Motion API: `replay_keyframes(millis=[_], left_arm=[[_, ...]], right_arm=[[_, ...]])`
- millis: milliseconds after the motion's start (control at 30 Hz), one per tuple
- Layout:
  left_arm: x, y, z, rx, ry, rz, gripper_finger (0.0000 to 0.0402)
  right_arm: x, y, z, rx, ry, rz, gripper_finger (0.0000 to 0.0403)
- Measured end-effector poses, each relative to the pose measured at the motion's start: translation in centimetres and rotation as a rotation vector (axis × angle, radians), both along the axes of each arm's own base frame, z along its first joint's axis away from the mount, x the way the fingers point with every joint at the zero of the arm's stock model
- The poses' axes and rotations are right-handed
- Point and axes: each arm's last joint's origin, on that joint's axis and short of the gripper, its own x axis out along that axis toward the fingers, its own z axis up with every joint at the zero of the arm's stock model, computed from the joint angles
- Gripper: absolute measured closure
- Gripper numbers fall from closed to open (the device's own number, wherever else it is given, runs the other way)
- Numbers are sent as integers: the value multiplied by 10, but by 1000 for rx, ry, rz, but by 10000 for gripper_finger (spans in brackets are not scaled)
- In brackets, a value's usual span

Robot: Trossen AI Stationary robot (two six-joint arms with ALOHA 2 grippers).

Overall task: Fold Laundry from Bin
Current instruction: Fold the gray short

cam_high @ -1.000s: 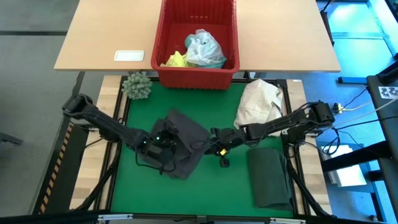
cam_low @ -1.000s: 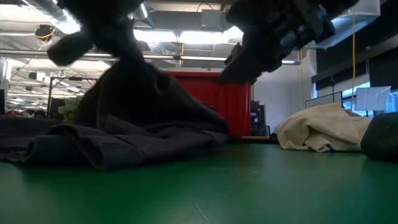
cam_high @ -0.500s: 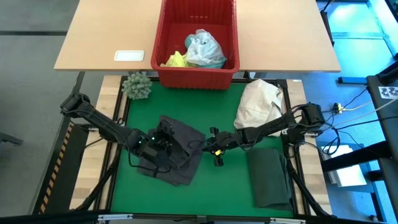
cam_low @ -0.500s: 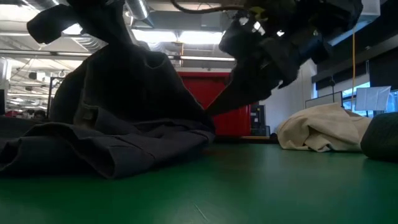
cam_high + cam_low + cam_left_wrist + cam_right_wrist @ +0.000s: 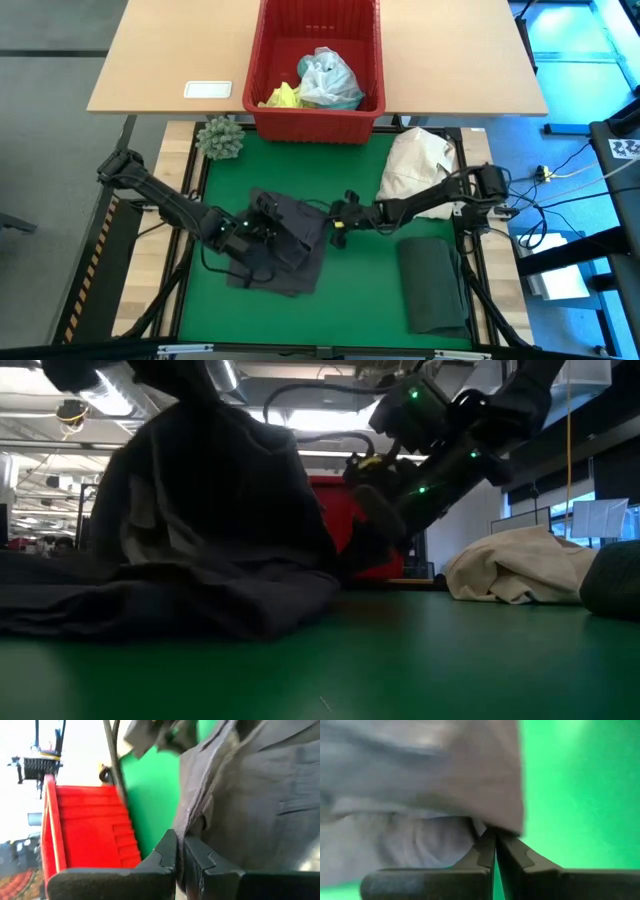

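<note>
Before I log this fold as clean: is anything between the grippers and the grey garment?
Nothing visible. The left gripper and right gripper are both shut on the grey garment.

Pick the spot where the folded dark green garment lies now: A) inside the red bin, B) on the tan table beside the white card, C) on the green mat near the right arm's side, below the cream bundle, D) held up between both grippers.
C: the high view shows the folded dark green garment flat on the green mat, below the cream bundle.
</note>
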Motion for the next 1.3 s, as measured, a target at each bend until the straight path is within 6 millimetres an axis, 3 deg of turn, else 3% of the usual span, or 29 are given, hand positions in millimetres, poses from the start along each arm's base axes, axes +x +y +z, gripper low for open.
replay_keyframes(millis=[300, 567, 700, 867, 1000, 1167, 1300], left_arm=[[-12, -26, -5, -222, 43, -60, 401], [-33, -49, -29, -391, 87, -49, 401], [-44, -53, -46, -429, 123, -19, 401], [-49, -54, -68, -492, 131, -13, 401], [-49, -56, -84, -587, 135, -48, 401], [-54, -55, -98, -656, 177, -63, 401], [-58, -52, -105, -647, 204, -48, 401]], right_arm=[[1, -17, 1, -12, -19, -102, 386], [1, -21, 2, -25, -24, -122, 386], [2, -20, 13, -31, -67, -58, 386], [10, 5, 35, 19, -243, 195, 386], [16, 35, 45, 30, -272, 318, 386], [13, 68, 48, 18, -261, 426, 386], [9, 83, 48, 12, -254, 474, 386]])
